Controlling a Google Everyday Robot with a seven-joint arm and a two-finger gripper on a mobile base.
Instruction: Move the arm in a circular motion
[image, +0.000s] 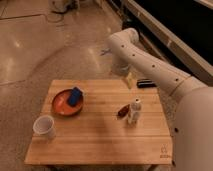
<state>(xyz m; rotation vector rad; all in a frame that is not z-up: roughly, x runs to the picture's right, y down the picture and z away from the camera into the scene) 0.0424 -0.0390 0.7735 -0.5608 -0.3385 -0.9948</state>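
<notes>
The arm (150, 62) is stretched over the counter's (100, 135) far edge, claw (131, 80) hung just past it, grip state can't be told. The loop should be kept high and smooth, well off the bottle (134, 111).

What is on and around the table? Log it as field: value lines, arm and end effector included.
arm: white arm reaching in from the right, elbow bent above the table's far edge
end effector: end effector at the table's far edge, right of centre, pointing down
table: wooden table
plate: orange plate, left side
block: blue block lying on the plate
cup: white cup, near left corner
bottle: white bottle upright, right of centre
floor: glossy floor
</notes>
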